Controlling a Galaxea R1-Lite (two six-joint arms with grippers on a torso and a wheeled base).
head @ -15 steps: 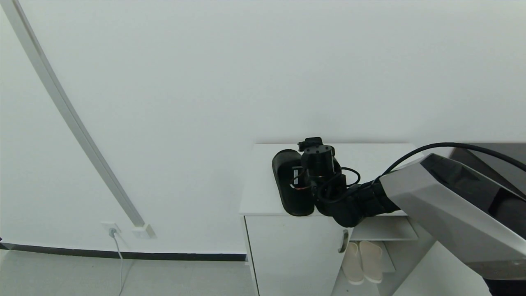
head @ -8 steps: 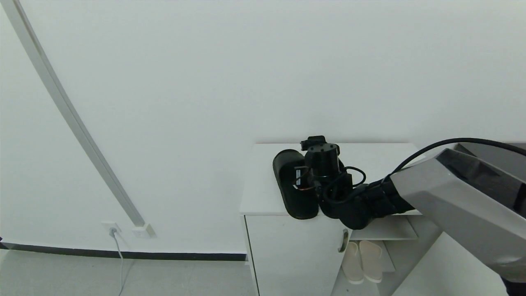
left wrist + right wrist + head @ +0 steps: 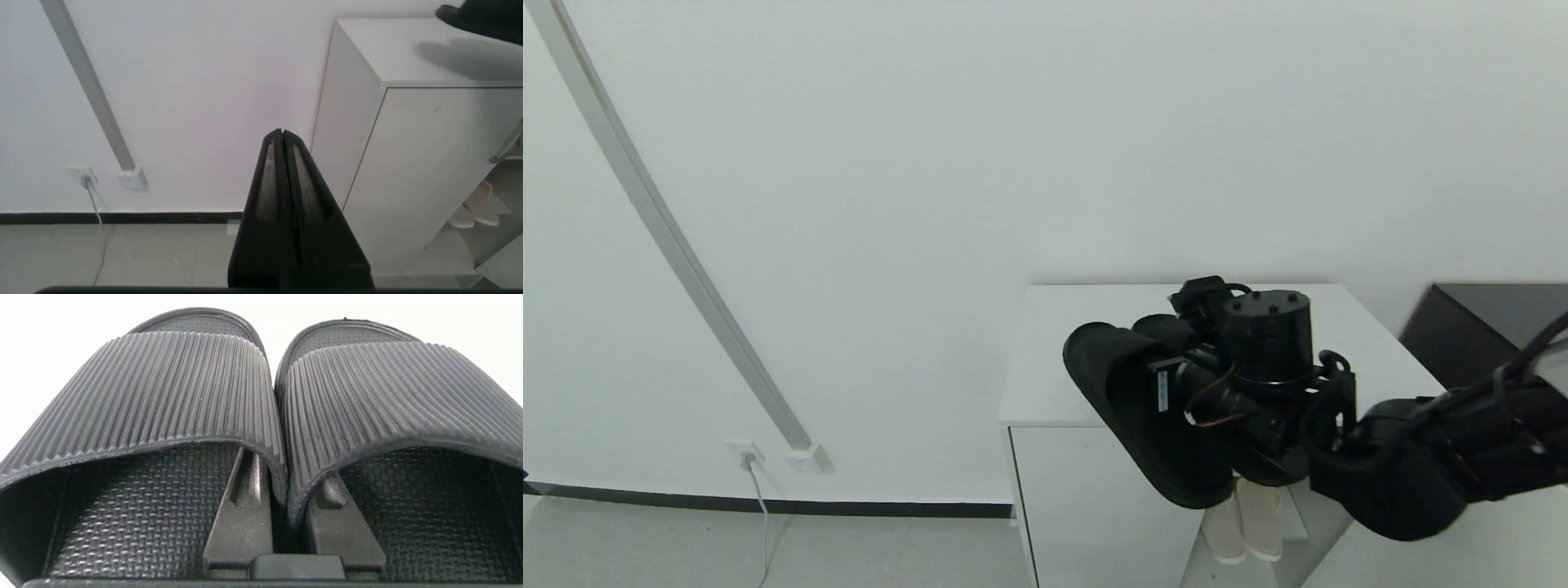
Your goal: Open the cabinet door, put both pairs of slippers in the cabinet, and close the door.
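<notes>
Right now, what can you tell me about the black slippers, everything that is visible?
The black slippers are a pair of slides with wide ribbed straps and cross-hatched footbeds, and they look like moulded rubber. They sit side by side, their inner walls pressed together by the right end effector, which has one finger inside each slipper under its strap. The pair is tilted, with one end hanging down past the front edge of the white cabinet, and seems clear of the cabinet's top. Nothing else touches them.

White slippers [image 3: 1262, 527] partly hidden behind black slippers [image 3: 1143, 416]; cabinet [image 3: 1094, 490] bottom cut off.
</notes>
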